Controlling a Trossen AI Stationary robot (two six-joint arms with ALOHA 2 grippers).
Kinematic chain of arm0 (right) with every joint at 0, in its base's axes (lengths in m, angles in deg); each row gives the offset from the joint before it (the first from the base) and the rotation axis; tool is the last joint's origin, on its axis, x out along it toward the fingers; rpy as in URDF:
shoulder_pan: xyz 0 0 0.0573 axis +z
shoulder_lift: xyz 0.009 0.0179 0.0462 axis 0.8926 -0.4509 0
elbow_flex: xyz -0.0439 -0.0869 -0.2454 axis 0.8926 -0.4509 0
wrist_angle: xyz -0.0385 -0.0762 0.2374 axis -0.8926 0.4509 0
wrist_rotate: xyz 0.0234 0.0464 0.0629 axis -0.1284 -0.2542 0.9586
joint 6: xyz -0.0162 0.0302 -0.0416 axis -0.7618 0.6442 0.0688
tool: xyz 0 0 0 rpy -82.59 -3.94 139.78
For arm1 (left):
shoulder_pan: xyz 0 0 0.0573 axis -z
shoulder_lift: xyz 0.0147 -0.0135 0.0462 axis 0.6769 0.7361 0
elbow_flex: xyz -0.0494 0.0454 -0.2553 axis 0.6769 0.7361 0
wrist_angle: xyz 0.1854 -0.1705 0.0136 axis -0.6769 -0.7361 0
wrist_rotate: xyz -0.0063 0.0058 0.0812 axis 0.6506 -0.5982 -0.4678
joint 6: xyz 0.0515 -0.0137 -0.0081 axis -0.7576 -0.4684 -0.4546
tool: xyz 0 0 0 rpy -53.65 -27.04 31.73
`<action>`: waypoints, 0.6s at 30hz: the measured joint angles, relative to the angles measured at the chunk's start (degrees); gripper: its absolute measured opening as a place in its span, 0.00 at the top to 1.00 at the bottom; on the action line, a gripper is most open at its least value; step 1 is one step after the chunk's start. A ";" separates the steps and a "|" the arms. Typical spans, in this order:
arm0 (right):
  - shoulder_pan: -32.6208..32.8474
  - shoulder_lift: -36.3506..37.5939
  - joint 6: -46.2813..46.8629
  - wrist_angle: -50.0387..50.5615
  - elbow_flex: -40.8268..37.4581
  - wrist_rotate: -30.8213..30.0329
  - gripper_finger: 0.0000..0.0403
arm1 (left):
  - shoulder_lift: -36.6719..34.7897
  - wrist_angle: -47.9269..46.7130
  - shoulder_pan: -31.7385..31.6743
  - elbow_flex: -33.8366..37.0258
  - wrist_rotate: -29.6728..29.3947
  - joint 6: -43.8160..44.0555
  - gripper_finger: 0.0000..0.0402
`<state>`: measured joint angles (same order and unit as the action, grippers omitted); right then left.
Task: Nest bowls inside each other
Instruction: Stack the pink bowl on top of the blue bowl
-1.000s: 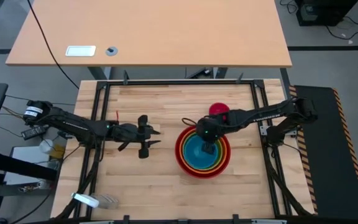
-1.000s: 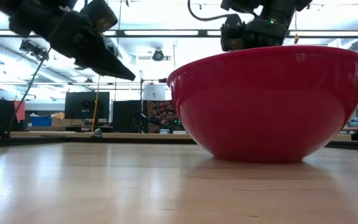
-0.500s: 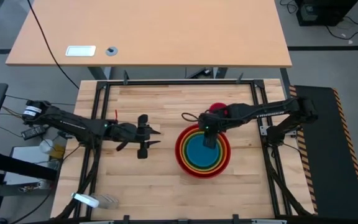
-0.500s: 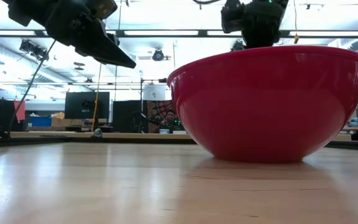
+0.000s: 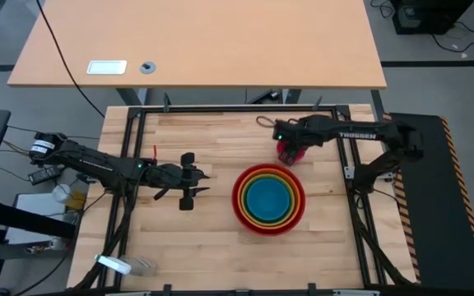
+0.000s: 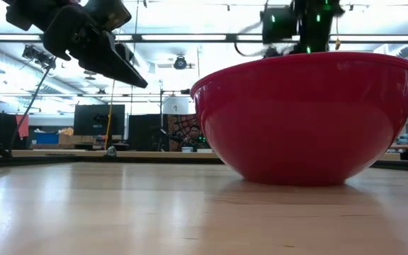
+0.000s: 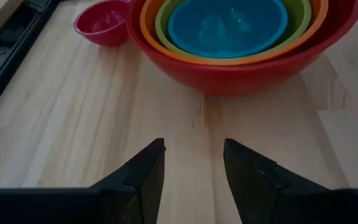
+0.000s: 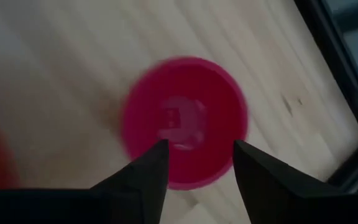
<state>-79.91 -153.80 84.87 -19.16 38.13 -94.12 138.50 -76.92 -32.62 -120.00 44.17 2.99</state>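
Four bowls sit nested near the table's right middle: red bowl (image 5: 239, 205) outermost, then orange (image 5: 247, 182), lime green (image 5: 290, 215) and blue (image 5: 268, 197) innermost. In the left wrist view the stack (image 7: 241, 62) rests by the red bowl's base on the wood. A small magenta-pink bowl (image 8: 185, 93) stands apart, just beyond the stack toward the far edge (image 5: 285, 154). My right gripper (image 8: 196, 163) hovers open above it, pointing steeply down. My left gripper (image 5: 204, 182) hangs open above bare wood left of the stack (image 7: 193, 152).
A black metal frame (image 5: 220, 108) runs round the wooden table. Bare wood (image 5: 220, 238) lies between my left gripper and the stack and along the near edge. A clear, white-ended cup-like object lies at the near left corner. In the low view the red bowl (image 6: 303, 117) fills the right half.
My right gripper has risen out of the blue bowl, swung toward the table's far edge and tipped more steeply down, ending above the magenta-pink bowl. The blue bowl stays nested in the stack. My left gripper has kept its place.
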 joint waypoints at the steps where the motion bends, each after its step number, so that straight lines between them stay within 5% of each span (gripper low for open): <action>1: -1.80 0.17 -0.26 -1.34 -1.34 0.04 0.55 | 0.00 0.06 0.00 0.00 0.00 0.00 0.58; 11: -17.49 0.28 -4.15 -13.00 -10.95 5.67 0.53 | 0.00 0.90 0.00 0.00 0.00 0.11 0.59; 18: -22.33 0.28 -6.29 -16.97 -14.74 13.01 0.54 | 0.00 1.58 0.00 0.00 -0.02 0.09 0.59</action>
<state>-102.24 -153.52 78.58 -36.13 23.39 -81.11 138.50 -75.35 -32.62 -120.00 44.15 3.08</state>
